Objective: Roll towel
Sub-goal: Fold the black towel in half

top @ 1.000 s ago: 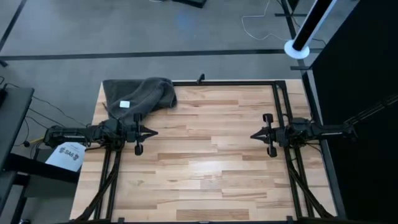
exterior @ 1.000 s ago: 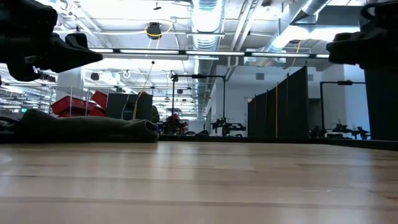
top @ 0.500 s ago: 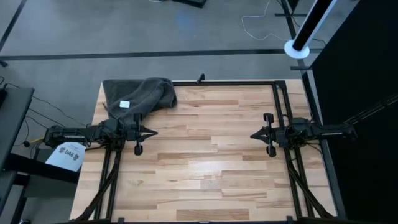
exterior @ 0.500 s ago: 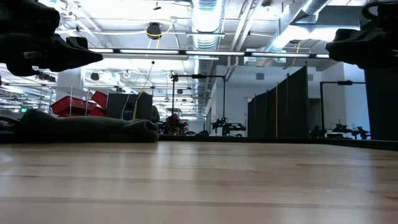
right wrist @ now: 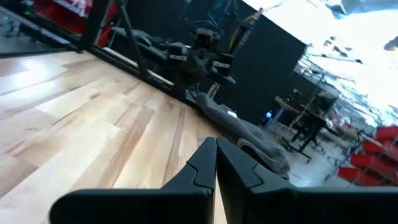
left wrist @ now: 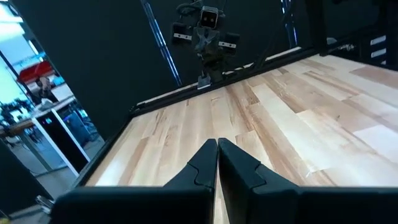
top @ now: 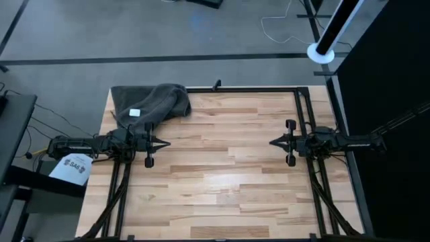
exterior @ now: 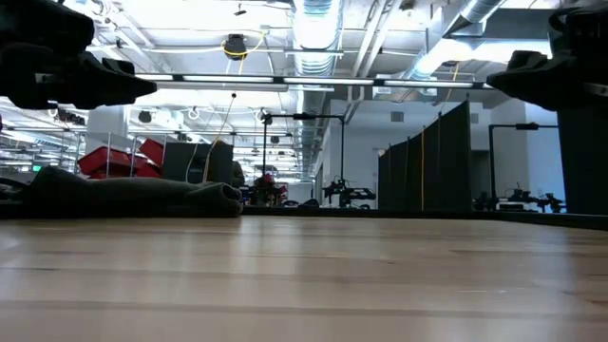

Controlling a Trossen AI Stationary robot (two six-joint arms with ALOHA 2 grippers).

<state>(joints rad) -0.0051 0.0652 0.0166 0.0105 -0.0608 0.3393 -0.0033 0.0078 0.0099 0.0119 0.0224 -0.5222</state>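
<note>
Facing across bare wood, both claws [top: 166,142] [top: 272,142] pressed together; towel's [top: 149,103] label visible overhead and in the right wrist view.

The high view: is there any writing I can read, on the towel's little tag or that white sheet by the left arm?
White sheet below the left arm, beside the table: dark print, too small to read for sure.
White label on the towel: no writing can be made out.
Nothing else readable, neither on the left pincer nor the right pincer.
</note>
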